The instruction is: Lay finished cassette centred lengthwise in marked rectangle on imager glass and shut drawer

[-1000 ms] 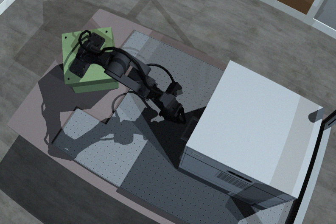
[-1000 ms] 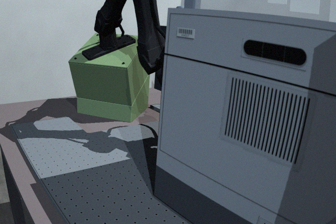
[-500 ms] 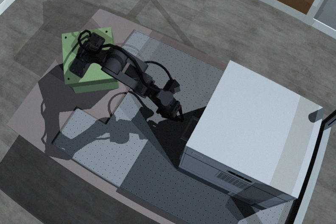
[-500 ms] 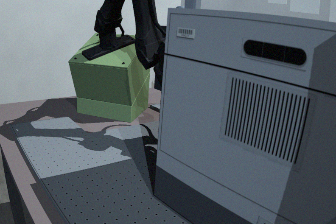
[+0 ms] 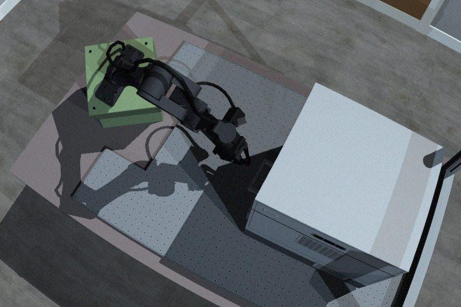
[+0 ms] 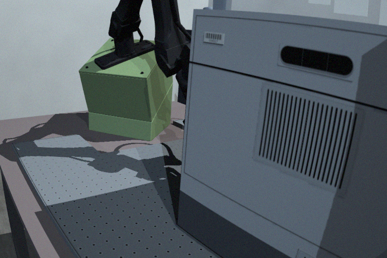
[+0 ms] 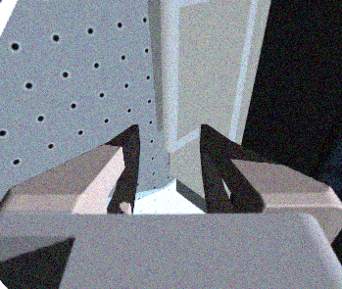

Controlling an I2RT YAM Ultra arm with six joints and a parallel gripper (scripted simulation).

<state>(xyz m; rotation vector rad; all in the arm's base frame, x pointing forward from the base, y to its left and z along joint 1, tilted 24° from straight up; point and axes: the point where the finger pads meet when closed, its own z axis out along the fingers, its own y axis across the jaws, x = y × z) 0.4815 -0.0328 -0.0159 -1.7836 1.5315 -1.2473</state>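
Note:
The gel imager IM (image 5: 346,165) (image 6: 222,129) is a large pale box on the perforated board. A low framed part, apparently its drawer (image 5: 256,173) (image 7: 171,77), sticks out on the side facing the arm. In the wrist view it is a beige surface with white lines; it is too unclear to tell glass from corner marks. My gripper (image 5: 244,160) (image 7: 170,134) is partly open, with nothing between its fingers. It hangs just outside IM, over or beside the drawer's outer edge; its height is unclear. IM hides it in the exterior view. I cannot make out the cassette FINISHED in any view.
The arm stands on a green block (image 5: 126,99) (image 6: 116,93) across the perforated board (image 5: 149,222) (image 6: 106,222) from IM. IM's tall body rises beside the gripper. A dark shadow covers the board near the drawer. A black bar (image 5: 421,238) runs past IM's far side.

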